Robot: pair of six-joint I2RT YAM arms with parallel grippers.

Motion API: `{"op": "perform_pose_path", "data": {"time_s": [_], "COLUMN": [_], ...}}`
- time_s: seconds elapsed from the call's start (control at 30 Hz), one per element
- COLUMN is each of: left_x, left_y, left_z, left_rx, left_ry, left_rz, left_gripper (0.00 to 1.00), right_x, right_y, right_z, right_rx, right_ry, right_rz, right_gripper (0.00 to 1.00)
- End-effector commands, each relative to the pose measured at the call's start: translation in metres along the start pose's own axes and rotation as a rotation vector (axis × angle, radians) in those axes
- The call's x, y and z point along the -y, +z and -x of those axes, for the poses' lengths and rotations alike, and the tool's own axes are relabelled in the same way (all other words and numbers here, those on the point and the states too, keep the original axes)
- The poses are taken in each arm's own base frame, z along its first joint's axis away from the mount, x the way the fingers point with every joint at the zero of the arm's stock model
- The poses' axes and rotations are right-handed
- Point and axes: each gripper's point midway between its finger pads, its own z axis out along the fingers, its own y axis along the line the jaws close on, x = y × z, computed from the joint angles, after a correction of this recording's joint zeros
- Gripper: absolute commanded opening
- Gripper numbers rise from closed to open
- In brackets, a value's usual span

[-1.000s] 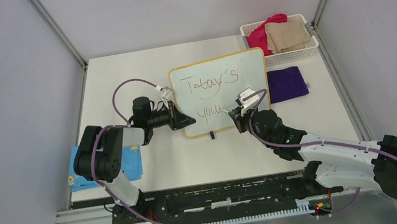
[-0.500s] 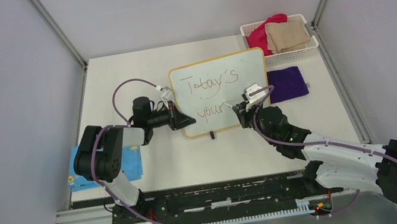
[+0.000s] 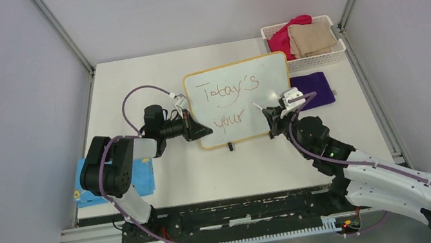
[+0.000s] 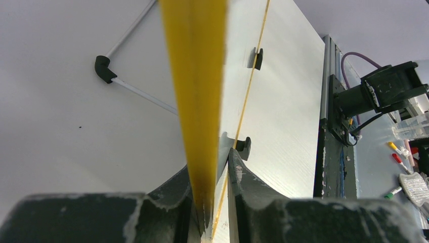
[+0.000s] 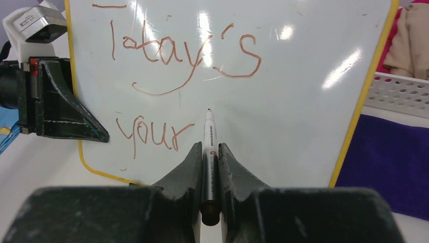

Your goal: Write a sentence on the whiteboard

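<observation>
**Last Word Waiting: Marker Poised Right of "your"**

**Top view.** The whiteboard (image 3: 264, 71) is standing tilted on the table (image 3: 207, 168), a little toward 12 o'clock of its middle. The left gripper (image 3: 200, 129) is clamping the board's frame near the 8 o'clock corner. The right gripper (image 3: 272, 116) is hovering at the board's 4 o'clock, pointing a marker (image 3: 257, 107) toward 10 o'clock. The sentence (image 3: 224, 89) is reading "Today's" over "your". A basket (image 3: 339, 50) of cloths is sitting at the board's 2 o'clock and a purple cloth (image 3: 316, 91) at its 3 o'clock.

**Left wrist view.** The jaws are closing on the yellow frame (image 4: 195, 76) seen edge-on. It is running from 6 to 12 o'clock between the fingers (image 4: 243, 177), and two black feet are showing just beyond.

**Right wrist view.** The jaws are gripping the marker (image 5: 209, 147) firmly along its barrel, tip toward 12 o'clock. The tip is sitting just at 3 o'clock of "your" (image 5: 149, 135), on bare board (image 5: 293, 101). Whether it is touching the surface cannot be told.

**Doing it well.** The word "day" is likely coming next. The tip should be landing lightly with a clear gap after the "r", on the same baseline. Strokes should be running toward 3 o'clock and ending short of the frame. The left clamp should be holding firm so that pressure is not rocking the board.
</observation>
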Motion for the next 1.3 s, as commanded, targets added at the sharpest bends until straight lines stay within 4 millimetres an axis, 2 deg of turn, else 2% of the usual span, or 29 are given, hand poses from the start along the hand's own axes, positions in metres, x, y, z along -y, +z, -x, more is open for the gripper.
{"op": "perform_pose_path", "data": {"time_s": [0.0, 0.2, 0.37, 0.73, 1.1, 1.27], "left_x": [-0.019, -0.019, -0.019, -0.019, -0.020, -0.019], "left_y": [0.000, 0.000, 0.000, 0.000, 0.000, 0.000], "left_z": [-0.045, -0.045, -0.045, -0.046, -0.046, -0.046], "left_rx": [-0.109, -0.110, -0.110, -0.111, -0.111, -0.112], "left_ry": [-0.112, -0.112, -0.112, -0.115, -0.115, -0.117], "left_rz": [0.111, 0.111, 0.113, 0.111, 0.111, 0.111], "left_gripper": [0.02, 0.02, 0.02, 0.02, 0.02, 0.02], "right_x": [0.024, 0.026, 0.018, 0.015, 0.014, 0.015], "right_y": [-0.007, -0.008, -0.004, 0.003, 0.011, 0.017], "right_z": [-0.003, -0.020, -0.014, -0.007, 0.025, 0.031], "right_rx": [-0.010, -0.034, -0.015, -0.007, 0.058, 0.059], "right_ry": [-0.039, -0.022, -0.011, -0.015, -0.010, -0.022], "right_rz": [-0.105, -0.111, -0.077, -0.076, -0.099, -0.124], "right_gripper": [0.00, 0.00, 0.00, 0.00, 0.00, 0.00]}}
